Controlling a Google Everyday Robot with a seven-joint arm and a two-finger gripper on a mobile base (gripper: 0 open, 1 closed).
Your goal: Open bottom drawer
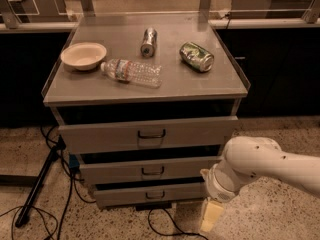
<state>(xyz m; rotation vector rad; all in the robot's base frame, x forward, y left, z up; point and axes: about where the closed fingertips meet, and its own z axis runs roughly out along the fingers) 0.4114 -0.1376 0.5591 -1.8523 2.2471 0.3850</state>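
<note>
Clearance was seen between the gripper (211,216), pointed down near the floor (270,224) with its opening not discernible, and the bottom drawer (120,197), whose small handle (155,194) was set leftward and slightly higher.

The white arm (272,166) reaches in from the right edge, low in the frame, and bends downward. Its cream claw (211,217) points down near the bottom edge, right of centre.
</note>
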